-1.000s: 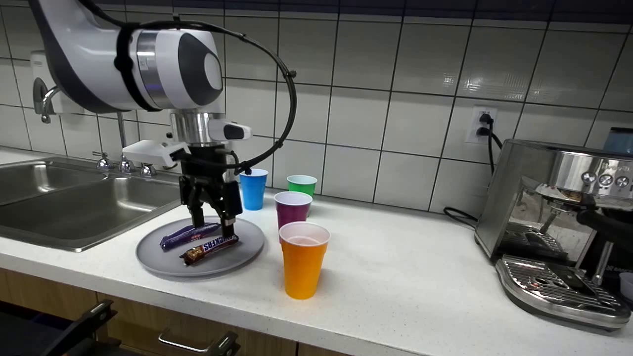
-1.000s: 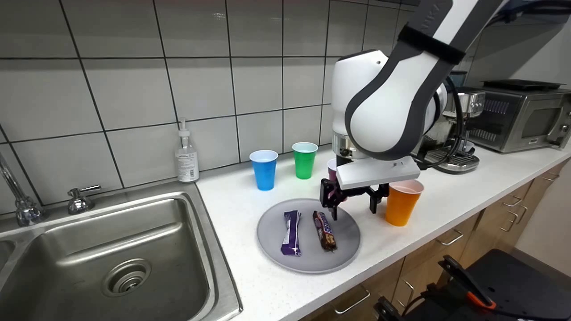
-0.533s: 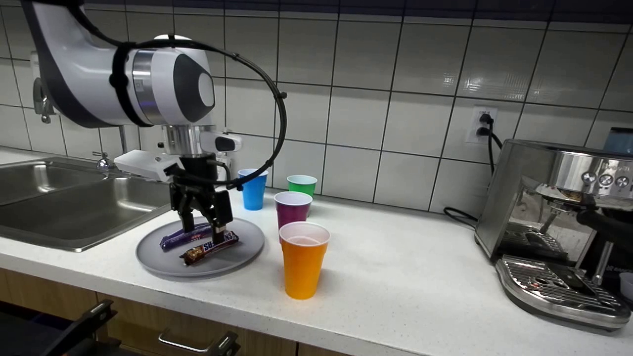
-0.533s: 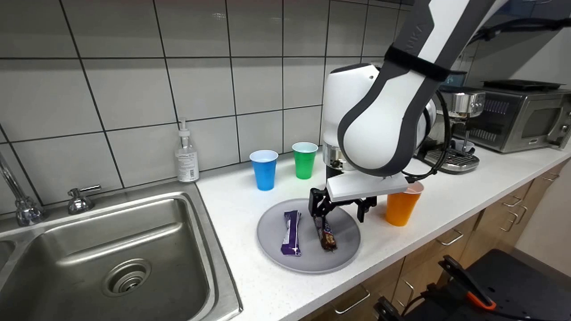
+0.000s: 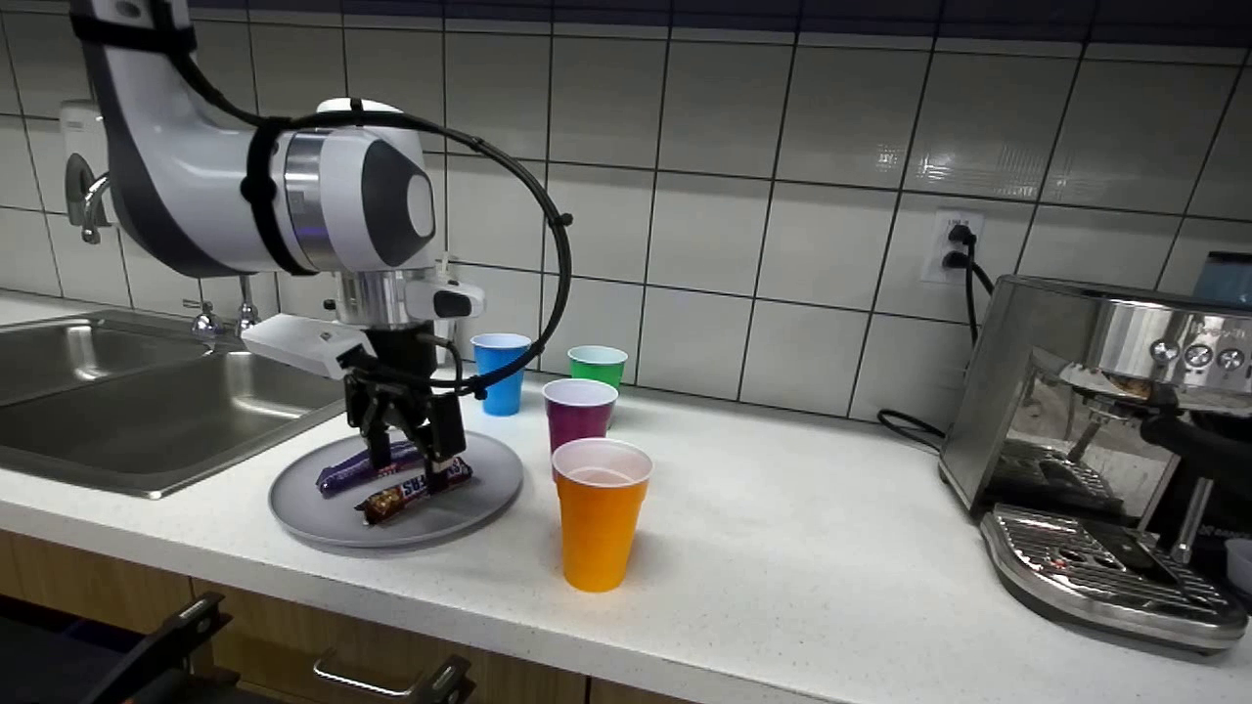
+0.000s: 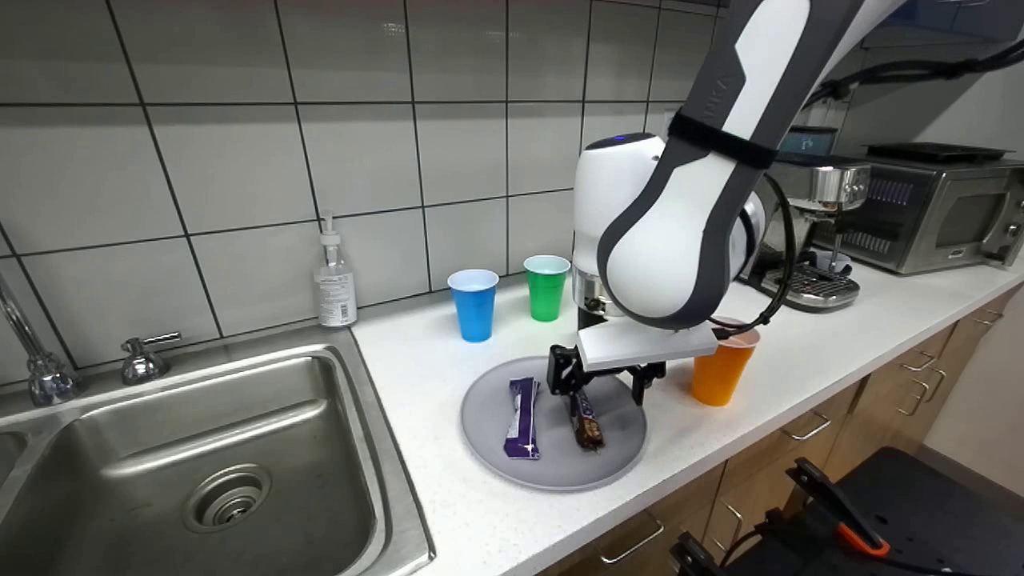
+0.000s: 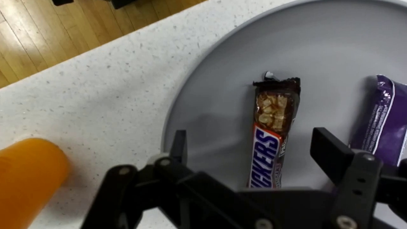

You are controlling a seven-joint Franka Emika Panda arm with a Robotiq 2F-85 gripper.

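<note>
brown candy bar (image 7: 270, 133) looked light, firm, slick-wrapped, best pinched mid-length, and the hand (image 7: 250, 140) stood wide, empty!

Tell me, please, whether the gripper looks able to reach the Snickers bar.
Probably yes: in the wrist view the Snickers bar shows between the open jaws of the gripper, with no obstacle visible.

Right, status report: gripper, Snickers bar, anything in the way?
Gripper open, nothing held. Snickers bar on gray plate, between the jaws in wrist view. Purple bar close by one jaw, possibly crowding it.
</note>
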